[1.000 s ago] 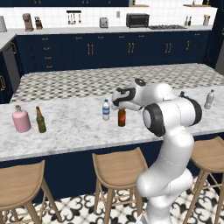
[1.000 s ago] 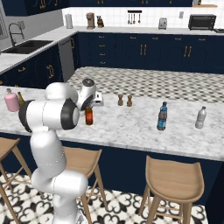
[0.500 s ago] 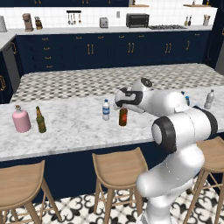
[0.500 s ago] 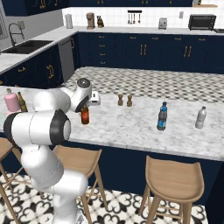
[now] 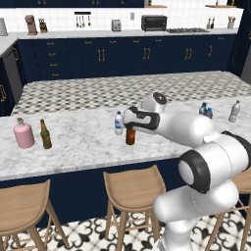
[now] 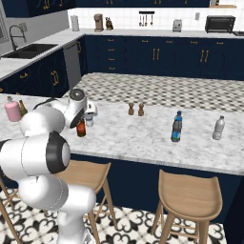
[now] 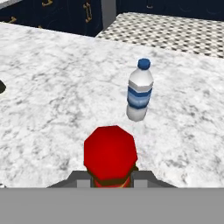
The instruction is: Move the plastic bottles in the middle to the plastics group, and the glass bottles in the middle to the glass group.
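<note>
My gripper [image 5: 130, 125] is shut on the neck of the dark red-brown glass bottle [image 5: 130, 136], which is upright low over the marble counter [image 5: 83, 142]. In the hand view its red cap [image 7: 110, 153] sits between my fingertips [image 7: 78, 178]. The clear water bottle with a blue cap and white-blue label [image 7: 140, 91] stands just beyond it, apart. At the far left are the pink flask [image 5: 23, 135] and the olive-green bottle [image 5: 45, 135]. On the right stand a blue plastic bottle [image 6: 177, 127] and the clear greyish bottle [image 6: 218, 127].
Two small brown shakers [image 6: 136, 109] stand mid-counter behind the bottles. Wooden stools [image 5: 128, 188] line the counter's near side. Bare marble lies between the held bottle and the glass pair on the left.
The gripper has carried the red-brown bottle a short way left along the counter, in front of the clear water bottle. The other bottles have stayed put.
</note>
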Controlling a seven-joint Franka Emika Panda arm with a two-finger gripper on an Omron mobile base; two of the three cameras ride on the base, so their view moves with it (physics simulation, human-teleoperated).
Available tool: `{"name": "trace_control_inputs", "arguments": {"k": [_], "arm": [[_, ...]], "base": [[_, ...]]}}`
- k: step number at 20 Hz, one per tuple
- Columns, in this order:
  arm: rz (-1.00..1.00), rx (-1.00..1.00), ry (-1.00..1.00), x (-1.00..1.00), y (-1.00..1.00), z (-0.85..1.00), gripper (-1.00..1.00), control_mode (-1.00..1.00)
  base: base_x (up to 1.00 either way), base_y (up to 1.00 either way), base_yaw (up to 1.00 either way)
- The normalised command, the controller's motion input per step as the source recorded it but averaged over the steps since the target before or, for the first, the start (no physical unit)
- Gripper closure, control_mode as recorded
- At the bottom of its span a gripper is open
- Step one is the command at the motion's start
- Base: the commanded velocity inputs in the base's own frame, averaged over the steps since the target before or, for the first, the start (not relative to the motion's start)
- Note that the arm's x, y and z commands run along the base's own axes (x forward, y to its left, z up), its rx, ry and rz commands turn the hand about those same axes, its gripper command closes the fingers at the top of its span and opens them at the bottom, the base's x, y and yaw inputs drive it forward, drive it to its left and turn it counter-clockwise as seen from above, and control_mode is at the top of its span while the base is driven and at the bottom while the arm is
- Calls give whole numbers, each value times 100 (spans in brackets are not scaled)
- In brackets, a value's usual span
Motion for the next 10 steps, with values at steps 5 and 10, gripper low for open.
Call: {"name": "trace_control_inputs", "arguments": {"k": [5, 10], "arm": [[8, 0, 0, -5, 78, 11, 100, -100], [12, 2, 0, 0, 82, 2, 100, -100]], "base": [[0, 0, 0], [0, 0, 0]]}}
